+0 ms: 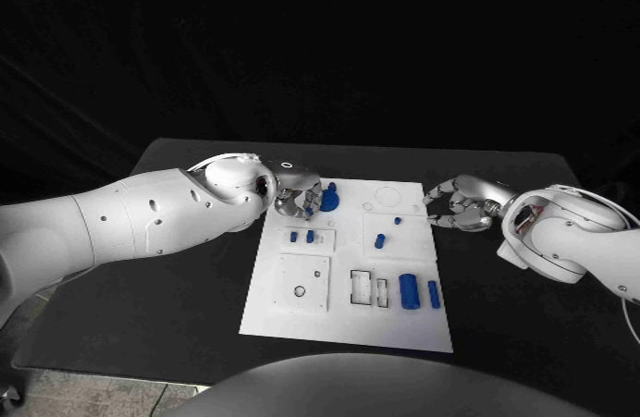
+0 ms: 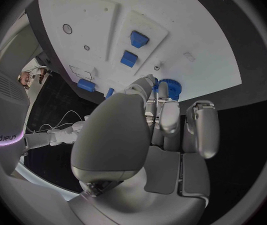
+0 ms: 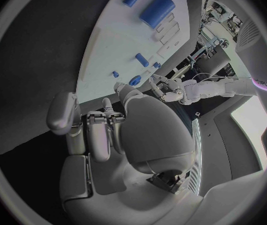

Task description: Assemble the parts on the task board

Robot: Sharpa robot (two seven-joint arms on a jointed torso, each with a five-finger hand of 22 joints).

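Left robot hand [image 1: 296,200] pinching blue gear [image 1: 328,198] at task board [image 1: 350,325] far corner: best kept upright, lowered slowly. Right robot hand [image 1: 458,204] curled, empty.

One white task board [image 1: 350,320], eight visible blue parts [image 1: 408,290], two silver hands [image 1: 296,196] above one black table [image 1: 160,315].

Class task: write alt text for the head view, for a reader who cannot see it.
A flat white rectangular task board lies on a black table, bearing small blue plastic parts. The left robot hand reaches over the board's far left corner beside a round blue gear-like part. The right robot hand hovers at the board's far right edge.
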